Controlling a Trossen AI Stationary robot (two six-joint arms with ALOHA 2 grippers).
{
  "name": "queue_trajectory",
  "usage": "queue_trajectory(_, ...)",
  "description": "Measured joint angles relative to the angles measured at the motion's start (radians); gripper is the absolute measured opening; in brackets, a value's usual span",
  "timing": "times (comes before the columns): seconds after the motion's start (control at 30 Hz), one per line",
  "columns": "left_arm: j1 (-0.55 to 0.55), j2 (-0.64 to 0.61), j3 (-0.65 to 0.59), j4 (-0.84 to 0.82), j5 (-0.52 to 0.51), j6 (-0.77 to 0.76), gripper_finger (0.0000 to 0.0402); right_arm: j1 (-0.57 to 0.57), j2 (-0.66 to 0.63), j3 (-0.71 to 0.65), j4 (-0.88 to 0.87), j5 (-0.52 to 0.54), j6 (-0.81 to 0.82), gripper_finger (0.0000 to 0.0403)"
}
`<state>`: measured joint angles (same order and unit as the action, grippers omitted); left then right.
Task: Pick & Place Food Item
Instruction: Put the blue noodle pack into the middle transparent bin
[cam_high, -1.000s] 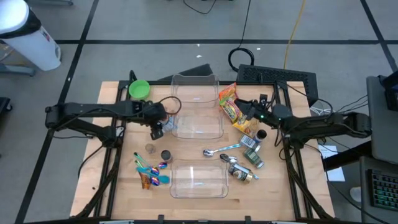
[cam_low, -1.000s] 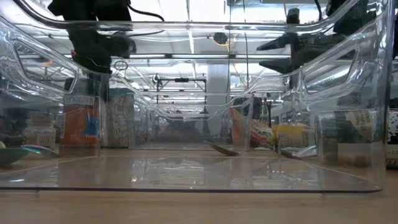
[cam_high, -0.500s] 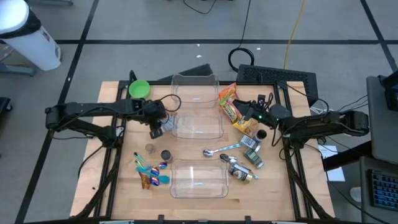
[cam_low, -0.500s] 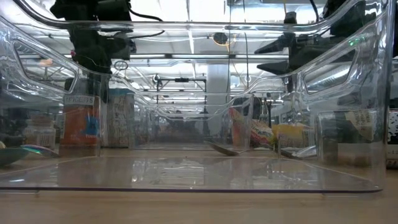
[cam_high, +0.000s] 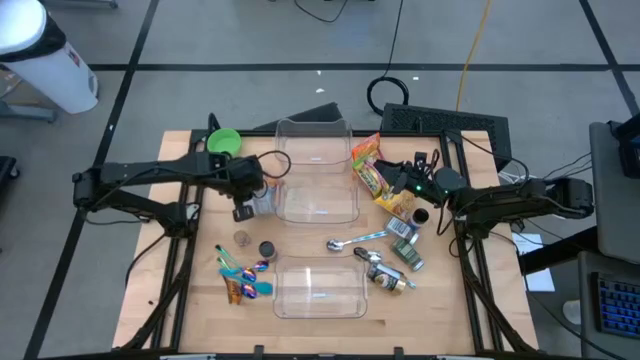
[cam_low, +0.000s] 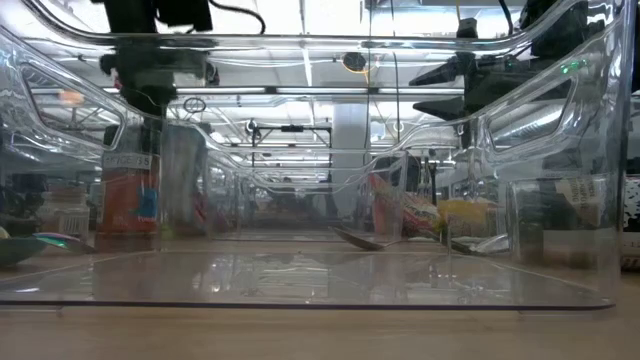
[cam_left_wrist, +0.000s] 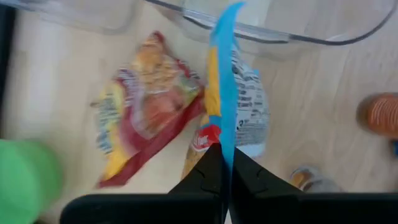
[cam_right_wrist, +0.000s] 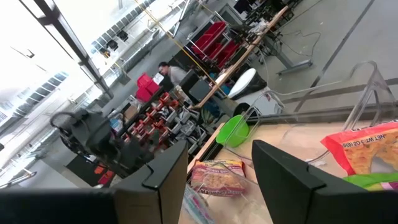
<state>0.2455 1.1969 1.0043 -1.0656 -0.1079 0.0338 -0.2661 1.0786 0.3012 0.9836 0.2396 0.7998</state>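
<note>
A wooden table (cam_high: 180, 300) seen from above holds three clear plastic bins: the far bin (cam_high: 316, 170) at the far edge, one in the middle and the near bin (cam_high: 320, 287) toward the front edge. The left gripper (cam_left_wrist: 224, 163) hangs just beside the middle bin's left wall, its fingers clenched on the blue edge of a food packet (cam_left_wrist: 239, 106) that dangles from them above the table. Beneath it in the left wrist view lie a red and yellow snack bag (cam_left_wrist: 146, 102) and part of a green bowl (cam_high: 223, 144), which sits near the table's far left corner. The right gripper (cam_right_wrist: 217, 168) hovers at the far bin's right side with its fingers spread apart and holding nothing, just beside a yellow and red snack bag (cam_high: 367, 165). Between the bins lie a metal spoon (cam_high: 355, 240) and small jars (cam_high: 265, 248), with colourful utensils (cam_high: 243, 278) at front left. On the right, more packets (cam_high: 403, 240) crowd the table around the right arm.
</note>
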Motion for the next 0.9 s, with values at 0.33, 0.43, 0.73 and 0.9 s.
queue_trajectory(0.33, 0.000, -0.001, 0.375, -0.183, -0.013, 0.075, 0.0003, 0.004, 0.000, 0.000, 0.052, -0.006, 0.000, 0.0171)
queue_trajectory(0.43, 0.000, -0.001, 0.452, -0.139, 0.049, 0.095, 0.0002, 0.034, 0.000, 0.018, 0.132, -0.006, -0.042, 0.0171)
queue_trajectory(0.73, -0.019, 0.029, 0.484, 0.049, 0.136, 0.131, 0.0002, 0.182, 0.022, 0.369, -0.197, -0.009, -0.377, 0.0171)
queue_trajectory(0.9, -0.052, 0.099, 0.484, 0.095, 0.136, 0.130, 0.0002, 0.232, 0.102, 0.596, -0.486, -0.043, -0.491, 0.0171)
